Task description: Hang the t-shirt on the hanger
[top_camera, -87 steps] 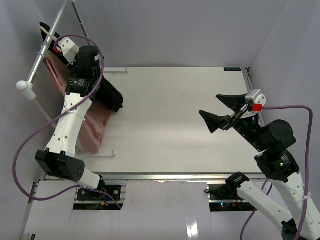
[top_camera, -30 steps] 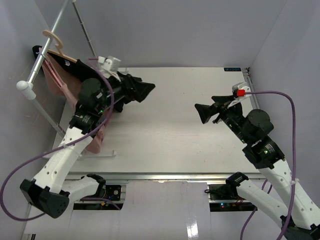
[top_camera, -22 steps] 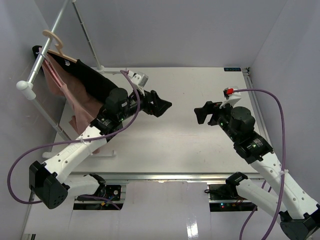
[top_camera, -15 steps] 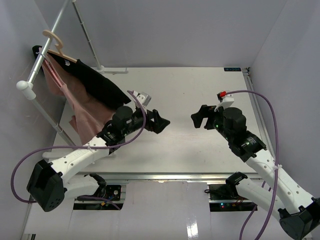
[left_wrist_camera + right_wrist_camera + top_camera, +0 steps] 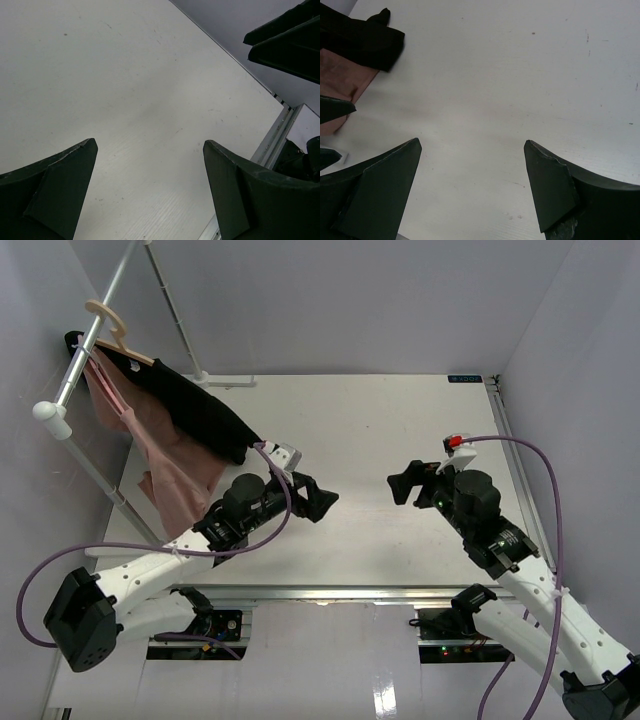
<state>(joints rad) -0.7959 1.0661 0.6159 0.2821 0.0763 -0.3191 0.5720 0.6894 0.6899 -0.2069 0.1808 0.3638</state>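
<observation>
**Grippers empty, shirt hung**

Left gripper [image 5: 325, 500] and right gripper [image 5: 398, 485] hover wide open over mid-table, holding nothing. The wooden hanger [image 5: 112, 328] hooks on the metal rail [image 5: 90, 335], far left, with the black t-shirt [image 5: 195, 410] draped from it, so the job looks finished.

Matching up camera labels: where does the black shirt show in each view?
Top external: black shirt at upper left, running from the hanger down to the table.
Left wrist: not in it.
Right wrist: black shirt in the top left corner.
Shared landmark: the pink cloth right beside it, also at the right wrist view's left edge.
</observation>
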